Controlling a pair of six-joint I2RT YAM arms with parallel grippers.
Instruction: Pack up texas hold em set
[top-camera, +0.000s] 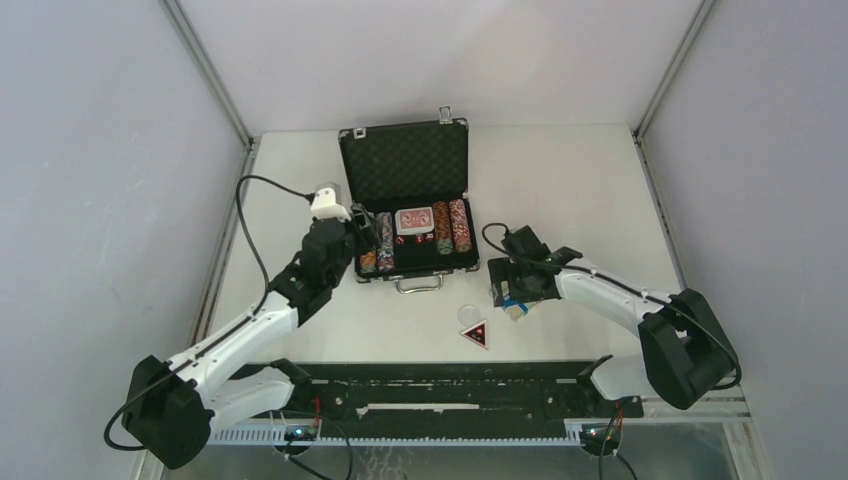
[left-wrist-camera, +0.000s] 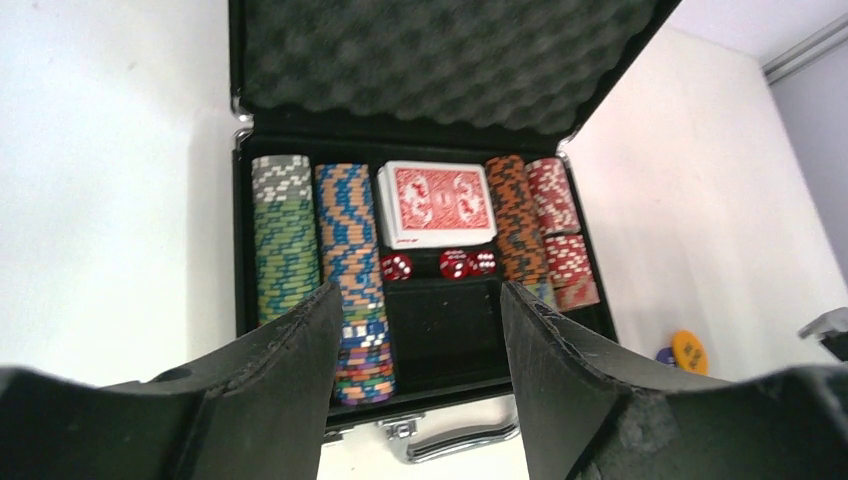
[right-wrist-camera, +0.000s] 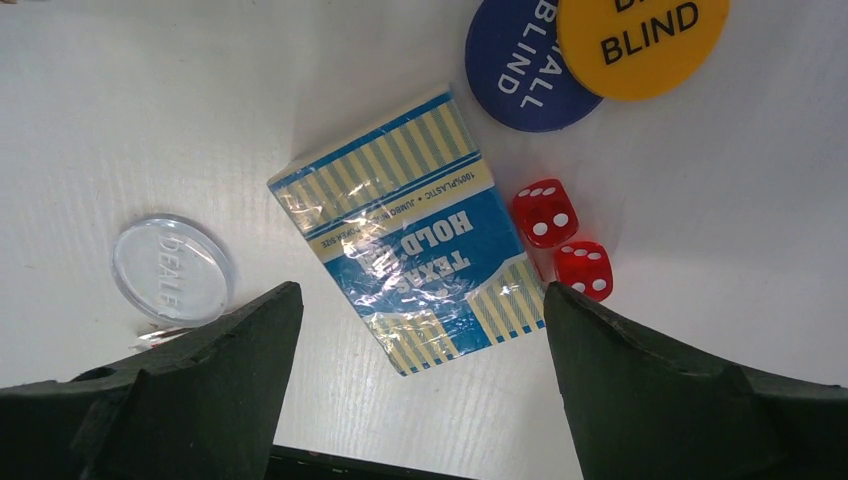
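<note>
The black briefcase (top-camera: 405, 160) lies open at mid-table, foam lid up. In the left wrist view the case (left-wrist-camera: 440, 60) holds multicoloured chip stacks (left-wrist-camera: 350, 250), a red deck (left-wrist-camera: 437, 203) and three red dice (left-wrist-camera: 455, 264), with one dark slot (left-wrist-camera: 445, 330) bare. My left gripper (left-wrist-camera: 420, 292) is open and empty, hovering over the case's front left (top-camera: 365, 235). My right gripper (right-wrist-camera: 420, 292) is open and empty above a blue deck (right-wrist-camera: 415, 245) on the table, right of the case (top-camera: 516, 305). Two red dice (right-wrist-camera: 545, 213), a blue token (right-wrist-camera: 515, 70), a yellow token (right-wrist-camera: 640, 35) and a clear dealer button (right-wrist-camera: 172, 268) lie around it.
A red and black triangular piece (top-camera: 476, 335) lies on the table in front of the case, just below the dealer button (top-camera: 468, 315). The case's silver handle (top-camera: 420, 284) faces the arms. A black rail (top-camera: 440, 395) runs along the near edge. Grey walls close in both sides.
</note>
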